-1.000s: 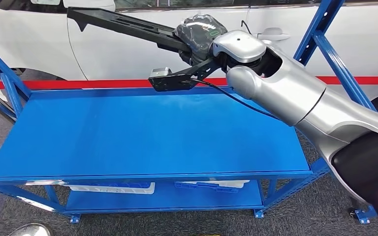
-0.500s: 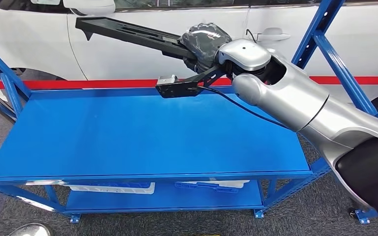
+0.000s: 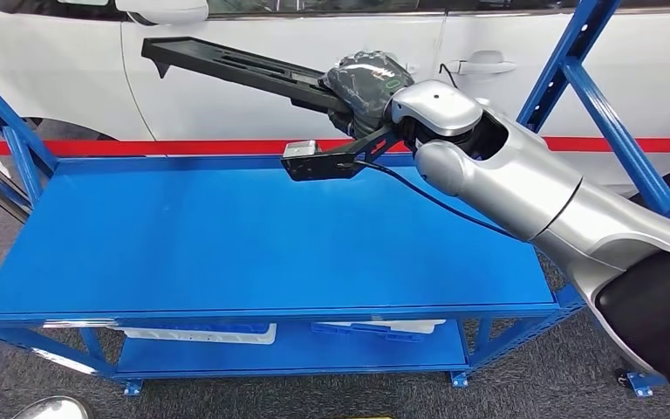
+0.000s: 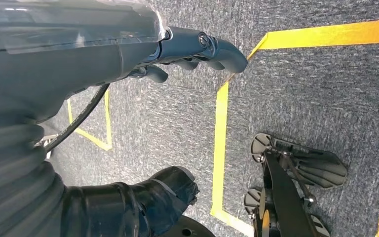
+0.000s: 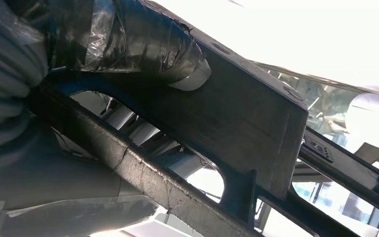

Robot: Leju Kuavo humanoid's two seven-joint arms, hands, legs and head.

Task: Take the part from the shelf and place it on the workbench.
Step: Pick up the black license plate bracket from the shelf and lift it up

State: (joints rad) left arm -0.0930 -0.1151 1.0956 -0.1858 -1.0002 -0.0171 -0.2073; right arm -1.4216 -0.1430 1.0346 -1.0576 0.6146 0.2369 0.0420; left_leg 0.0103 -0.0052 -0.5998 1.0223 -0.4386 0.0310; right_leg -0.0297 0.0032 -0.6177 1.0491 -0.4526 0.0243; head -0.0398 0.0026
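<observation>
My right hand (image 3: 365, 80) grips one end of a long black plastic part (image 3: 231, 62) and holds it in the air above the back of the blue shelf top (image 3: 227, 236). The part reaches out to the left, in front of the white car. Up close in the right wrist view, the thumb (image 5: 143, 42) presses on the black part (image 5: 246, 113). My left hand (image 4: 128, 54) hangs over the grey carpet with its fingers loosely curled and nothing in it.
A white car (image 3: 227, 105) with a red stripe stands right behind the shelf. Blue uprights (image 3: 576, 70) rise at the shelf's right and left (image 3: 0, 131) ends. White and blue parts (image 3: 201, 333) lie on the lower shelf. Yellow floor tape (image 4: 222, 128) marks the carpet.
My right hand has carried the black part a little to the right and slightly down. The shelf has not changed.
</observation>
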